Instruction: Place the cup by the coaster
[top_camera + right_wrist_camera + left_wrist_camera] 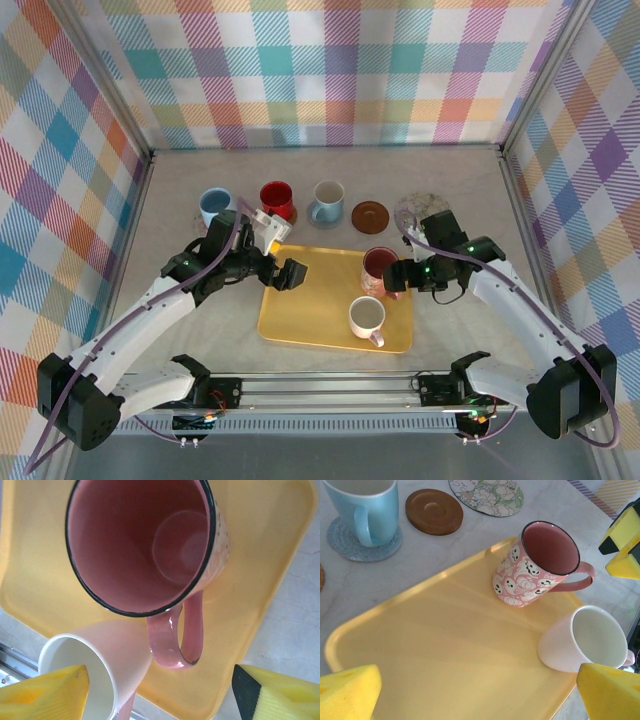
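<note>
Centring on the yellow tray, with the right gripper poised at its far right corner and the left gripper hovering above its far left corner, pads spread wide and holding nothing.

Targeting, by the look of it, the pink mug, upright on the tray's far right corner. Crowding it from the tray's front edge with a white cup, just beside and easy to knock. Leaving bare, just beyond the tray's far edge, a brown wooden coaster, probably the goal, and a floral coaster past the far right corner.

Bracketing the mug's handle, turned toward the tray's right edge, with the right fingers spread apart, one to each side, touching nothing.

To do it well: ease in until the pads meet the handle's loop squarely, not its tip. Close firmly. Lift straight up, clear of the tray's rim, before carrying over the far edge. Keep the wrist off the white cup. Set down beside the coaster, not on it, and let go only once the base sits flat.

Finding no brand, label or lettering to read, only white ghost-like faces printed round the mug's side.
</note>
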### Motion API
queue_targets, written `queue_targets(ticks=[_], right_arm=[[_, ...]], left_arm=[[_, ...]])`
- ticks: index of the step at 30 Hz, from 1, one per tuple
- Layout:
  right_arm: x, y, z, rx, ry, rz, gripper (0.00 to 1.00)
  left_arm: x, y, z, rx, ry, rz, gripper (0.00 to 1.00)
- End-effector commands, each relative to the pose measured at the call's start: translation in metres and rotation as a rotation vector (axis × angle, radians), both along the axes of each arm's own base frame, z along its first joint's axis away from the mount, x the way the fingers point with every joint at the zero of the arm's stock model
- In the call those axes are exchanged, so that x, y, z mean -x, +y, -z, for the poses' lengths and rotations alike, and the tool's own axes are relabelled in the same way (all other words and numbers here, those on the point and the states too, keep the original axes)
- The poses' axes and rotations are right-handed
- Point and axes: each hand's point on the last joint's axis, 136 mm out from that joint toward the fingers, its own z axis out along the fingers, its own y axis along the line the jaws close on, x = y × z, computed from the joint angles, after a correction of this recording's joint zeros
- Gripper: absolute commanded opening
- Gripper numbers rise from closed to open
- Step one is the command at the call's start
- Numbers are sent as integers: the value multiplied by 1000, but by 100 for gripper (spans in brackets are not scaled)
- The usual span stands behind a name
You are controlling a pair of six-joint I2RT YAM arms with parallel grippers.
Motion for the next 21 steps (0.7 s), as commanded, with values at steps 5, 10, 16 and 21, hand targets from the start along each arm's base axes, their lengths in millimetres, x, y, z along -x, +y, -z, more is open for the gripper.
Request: queue_targets(ticks=[5, 10, 16, 21], right_arm=[[10, -1, 18, 28, 87, 32, 72], [7, 1, 26, 69, 104, 25, 69], [2, 5, 36, 89, 122, 5, 65], [-4, 10, 46, 112, 124, -10, 61]], left_arm=[[4, -2, 1, 1, -10, 35, 100], [2, -6, 5, 1, 7, 49, 100], [-2, -10, 6, 3, 4, 56, 100], [-5, -10, 9, -5, 14, 53, 100]])
